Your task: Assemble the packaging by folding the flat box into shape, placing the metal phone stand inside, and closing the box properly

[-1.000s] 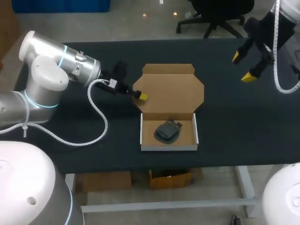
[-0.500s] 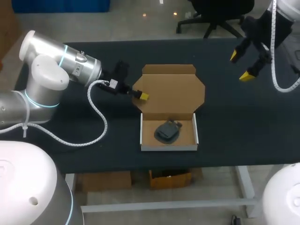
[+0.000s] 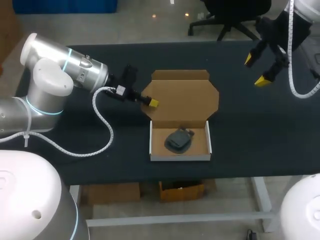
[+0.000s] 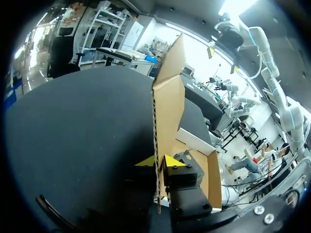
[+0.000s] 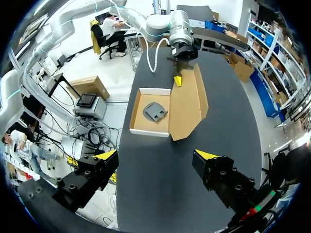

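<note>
The box (image 3: 180, 157) lies open near the middle of the table (image 3: 250, 130), a little toward its front edge, and its shallow tray has a white outer wall and a brown inside. The dark metal phone stand (image 3: 179, 139) lies inside this tray, on the tray floor, closer to the left wall than to the right one. The lid (image 3: 185, 97) is still open; it spreads out behind the tray toward the far side of the table, and its back flap is at the far edge. The left gripper (image 3: 151, 102) is at the left edge of the lid, and in the left wrist view the cardboard edge passes between its two yellow tips, which press on it from both sides. The right gripper (image 3: 256, 70) hangs above the far right part of the table, well apart from the box, with its jaws wide apart and nothing between them.
</note>
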You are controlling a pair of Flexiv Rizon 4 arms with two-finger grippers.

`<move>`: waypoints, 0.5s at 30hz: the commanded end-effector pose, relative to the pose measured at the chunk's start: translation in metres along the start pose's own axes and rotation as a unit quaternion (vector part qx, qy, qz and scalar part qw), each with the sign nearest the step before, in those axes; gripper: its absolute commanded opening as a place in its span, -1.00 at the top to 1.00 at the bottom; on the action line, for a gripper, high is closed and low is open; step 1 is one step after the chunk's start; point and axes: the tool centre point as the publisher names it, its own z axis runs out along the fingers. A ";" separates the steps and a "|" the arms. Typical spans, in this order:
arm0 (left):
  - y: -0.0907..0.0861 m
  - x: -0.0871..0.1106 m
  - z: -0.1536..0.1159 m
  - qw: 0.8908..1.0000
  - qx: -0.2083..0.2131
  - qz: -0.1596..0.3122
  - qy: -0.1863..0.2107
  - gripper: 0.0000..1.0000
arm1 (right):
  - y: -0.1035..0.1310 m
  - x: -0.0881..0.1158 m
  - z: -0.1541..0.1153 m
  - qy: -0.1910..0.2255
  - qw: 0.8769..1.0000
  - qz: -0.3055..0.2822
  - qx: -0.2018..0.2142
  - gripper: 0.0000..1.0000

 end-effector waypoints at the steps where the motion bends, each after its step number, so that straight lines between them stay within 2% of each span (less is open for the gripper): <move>1: 0.001 0.001 0.000 1.000 0.003 0.005 0.001 1.00 | 0.001 -0.001 -0.002 0.003 1.000 0.000 0.001 -1.00; 15: 0.002 0.007 -0.002 0.998 0.014 0.057 0.015 1.00 | 0.003 -0.001 -0.001 0.004 1.000 -0.001 0.002 -1.00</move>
